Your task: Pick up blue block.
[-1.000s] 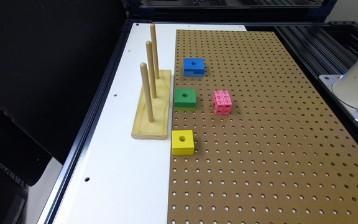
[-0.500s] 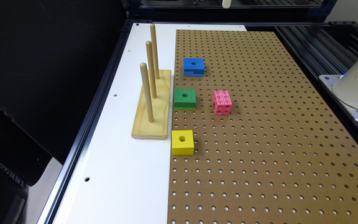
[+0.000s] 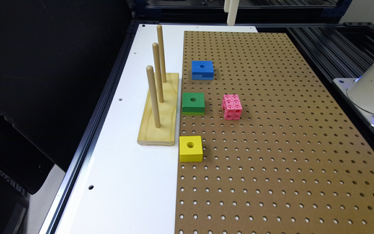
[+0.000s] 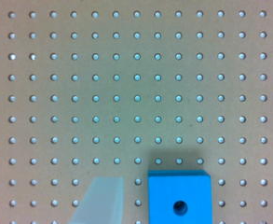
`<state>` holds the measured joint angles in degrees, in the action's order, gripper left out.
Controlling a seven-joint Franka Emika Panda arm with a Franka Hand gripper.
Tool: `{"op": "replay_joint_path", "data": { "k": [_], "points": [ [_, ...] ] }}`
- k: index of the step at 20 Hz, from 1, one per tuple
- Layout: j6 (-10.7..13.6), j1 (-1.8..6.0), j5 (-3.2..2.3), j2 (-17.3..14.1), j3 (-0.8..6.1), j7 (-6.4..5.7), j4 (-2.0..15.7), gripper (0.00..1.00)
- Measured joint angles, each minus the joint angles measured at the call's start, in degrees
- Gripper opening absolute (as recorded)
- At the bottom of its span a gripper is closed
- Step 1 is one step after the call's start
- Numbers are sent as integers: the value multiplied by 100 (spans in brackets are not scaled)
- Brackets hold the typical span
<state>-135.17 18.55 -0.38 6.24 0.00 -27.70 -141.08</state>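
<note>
Exterior view: brown pegboard [image 3: 271,146] on white bench [image 3: 135,169], dark frame around. Blue block [image 3: 202,69] lies flat beyond the green block [image 3: 193,103]; hand [image 3: 231,13] high above the far edge. Wrist view: block [image 4: 179,198] between spread fingers [image 4: 101,201], untouched.

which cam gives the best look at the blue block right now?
Exterior view: the whole blue block shows, with its centre hole and notched side, resting on the pegboard beyond the green block. The wrist view crops it at the frame edge, showing just its top and hole.
</note>
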Motion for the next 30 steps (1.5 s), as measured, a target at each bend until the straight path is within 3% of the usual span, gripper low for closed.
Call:
{"op": "replay_joint_path", "data": {
  "k": [4,6,7,10,16,21,26,30],
  "points": [
    [-65,0,0,-53,3,0,-52,100],
    [-234,0,0,-158,4,0,-125,100],
    [-450,0,0,-308,5,0,-183,100],
    [-738,0,0,-562,12,0,-191,100],
    [-781,-1,2,-596,64,-4,-124,100],
    [-781,-1,7,-611,161,-42,-40,100],
    [-797,-1,7,-660,171,-42,-33,100],
    [-1276,-1,7,-1168,173,-42,-30,100]
  ]
}}
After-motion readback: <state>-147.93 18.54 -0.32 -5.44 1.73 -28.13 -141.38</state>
